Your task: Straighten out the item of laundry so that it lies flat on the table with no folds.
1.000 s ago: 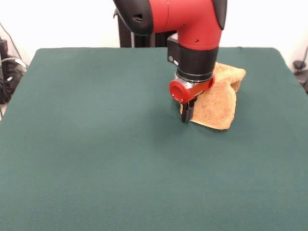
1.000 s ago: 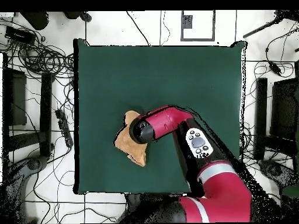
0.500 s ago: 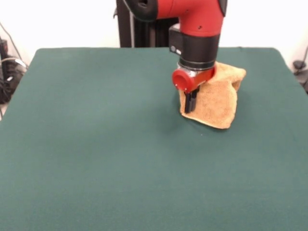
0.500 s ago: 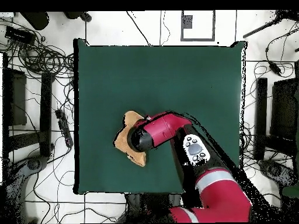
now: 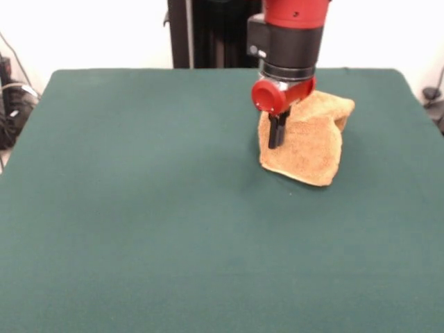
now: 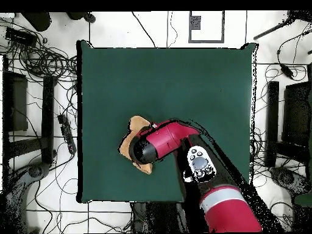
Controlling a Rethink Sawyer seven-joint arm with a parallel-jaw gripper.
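Note:
The golden-orange towel point(image 5: 312, 149) lies crumpled and folded on the dark green table point(image 5: 139, 208), right of centre in the front view. My gripper point(image 5: 275, 136) hangs over the towel's left edge with its dark fingers point(image 5: 273, 139) close together. The edge lies flat on the table. In the overhead view the towel point(image 6: 128, 146) shows left of the table's point(image 6: 183, 85) centre, mostly hidden under my red arm point(image 6: 161, 141), which also hides the gripper. No label tag shows.
The black pedestal point(image 5: 208, 35) stands behind the table's far edge. Cables point(image 6: 42, 55) and black stands point(image 6: 286, 122) lie on the floor around the table. The towel sits right of the table's centre in the front view.
The gripper has risen from table level and moved slightly back towards the pedestal. The towel's left edge has stayed on the table.

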